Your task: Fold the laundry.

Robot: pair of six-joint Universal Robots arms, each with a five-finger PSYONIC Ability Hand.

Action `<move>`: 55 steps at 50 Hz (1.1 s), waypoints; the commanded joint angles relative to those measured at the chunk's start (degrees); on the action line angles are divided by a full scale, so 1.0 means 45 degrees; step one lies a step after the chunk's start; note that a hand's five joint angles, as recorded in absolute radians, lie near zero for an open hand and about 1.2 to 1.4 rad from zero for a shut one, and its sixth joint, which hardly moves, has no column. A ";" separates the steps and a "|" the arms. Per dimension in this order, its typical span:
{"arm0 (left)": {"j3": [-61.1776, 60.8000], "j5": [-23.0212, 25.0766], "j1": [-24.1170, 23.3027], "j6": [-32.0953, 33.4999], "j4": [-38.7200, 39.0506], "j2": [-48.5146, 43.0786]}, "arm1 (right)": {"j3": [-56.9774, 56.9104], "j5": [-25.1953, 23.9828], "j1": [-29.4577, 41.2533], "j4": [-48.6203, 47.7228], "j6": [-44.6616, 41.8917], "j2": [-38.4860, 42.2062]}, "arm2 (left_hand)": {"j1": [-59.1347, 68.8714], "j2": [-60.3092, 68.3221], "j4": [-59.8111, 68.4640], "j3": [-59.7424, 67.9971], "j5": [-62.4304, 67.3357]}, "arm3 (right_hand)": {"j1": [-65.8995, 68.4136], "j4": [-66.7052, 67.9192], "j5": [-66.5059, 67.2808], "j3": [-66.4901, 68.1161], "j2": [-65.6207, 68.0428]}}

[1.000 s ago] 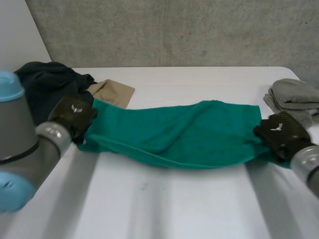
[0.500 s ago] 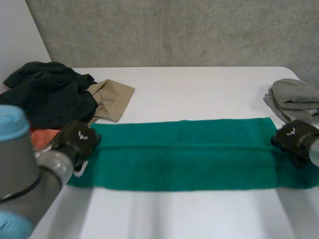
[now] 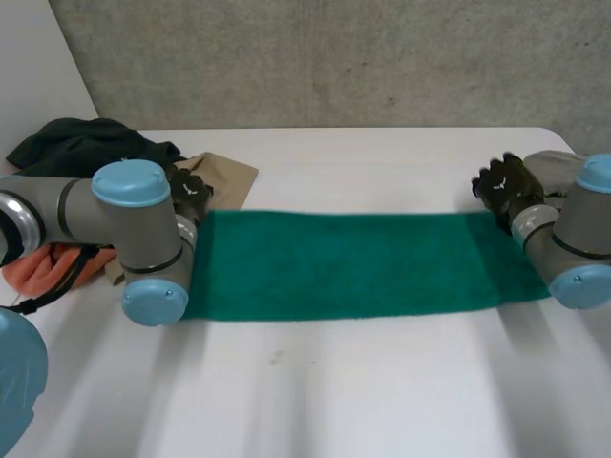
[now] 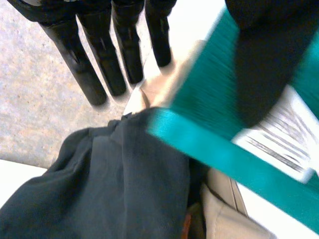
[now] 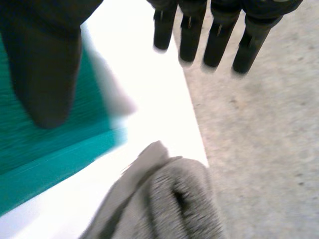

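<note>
Task item: green terry towel [image 3: 353, 262], flat on the white table [image 3: 363, 391]. It lies as 1 long rectangle running side to side, with a looped, matte pile and a smoother hemmed band along the edge. A white printed label [image 4: 279, 144] sits at its left end.

The left hand [image 3: 194, 191] is at the towel's far left corner. Its fingers [image 4: 94, 74] are straight and spread, clear of the cloth. The thumb lies over the green edge; contact is likely, but I cannot confirm it. Nothing is pinched.

The right hand [image 3: 503, 181] is at the far right corner. Its fingers [image 5: 219, 40] are straight, side by side, and well apart from the thumb, which hovers over the towel end. Nothing is held.

Table, left side: 1 crumpled heap of dark garment [image 3: 76, 143], soft and matte. A tan cloth [image 3: 229, 176] lies just beside it, and an orange cloth [image 3: 38, 272] is bunched beside the left arm.

Table, right side: a folded grey knit [image 3: 554, 164], ribbed, near the right hand.
</note>
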 commanded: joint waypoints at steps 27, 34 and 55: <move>-0.2954 0.0186 -0.1185 -0.0657 0.0210 0.2854 | 0.5324 -0.2548 -0.3047 0.3812 0.3141 -0.3992 | -0.2838 -0.4745 -0.4716 -0.4783 -0.4195 | 0.3789 0.3639 0.3790 0.3599 0.3797; -0.3110 0.0186 -0.1165 -0.0676 0.0230 0.2893 | 0.5089 -0.2198 -0.3066 0.2951 0.2985 -0.3151 | -0.2838 -0.4745 -0.4716 -0.4783 -0.4195 | 1.3984 1.3834 1.3985 1.3794 1.3991; -0.4867 0.0478 -0.0912 -0.1788 0.0230 0.5489 | 0.4720 -0.0496 -0.3429 0.1800 0.0366 -0.5725 | -0.2566 -0.4473 -0.4444 -0.4511 -0.3923 | 1.3984 1.3834 1.3985 1.3794 1.3991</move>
